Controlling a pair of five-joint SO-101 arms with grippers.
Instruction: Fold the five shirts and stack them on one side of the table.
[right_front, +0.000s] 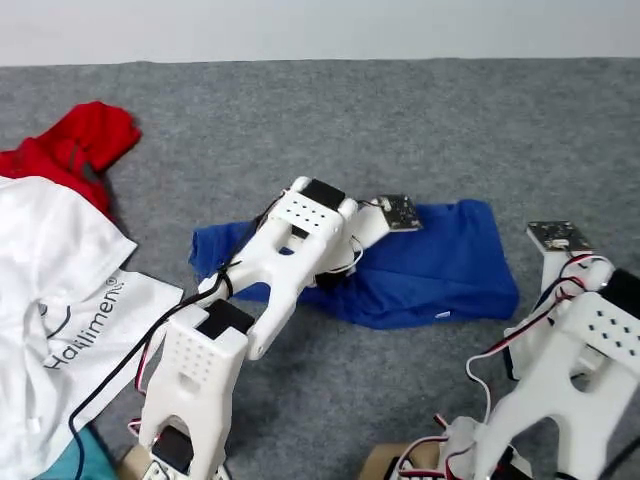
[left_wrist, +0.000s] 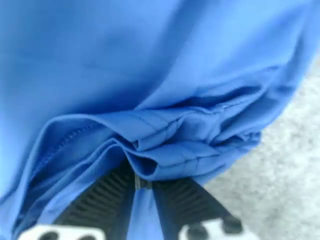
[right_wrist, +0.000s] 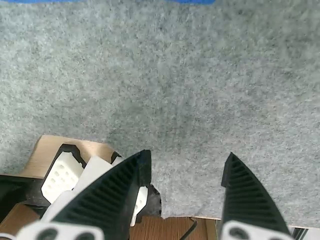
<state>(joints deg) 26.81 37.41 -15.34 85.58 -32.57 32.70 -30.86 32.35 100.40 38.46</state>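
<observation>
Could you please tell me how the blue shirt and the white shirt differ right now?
The blue shirt lies mid-table, the white shirt at the left edge in the high view. The left hand pinches the blue shirt; no hand holds the white shirt. The white shirt bears print; the blue shirt looks plain. Both lie on the grey mat.

Partly folded shirt (right_front: 440, 265) at mat (right_front: 400, 120) centre; printed shirt (right_front: 50, 300) at left edge, crumpled shirt (right_front: 80, 145) behind it

Robot lab: grey felt table (right_front: 420, 130)
</observation>
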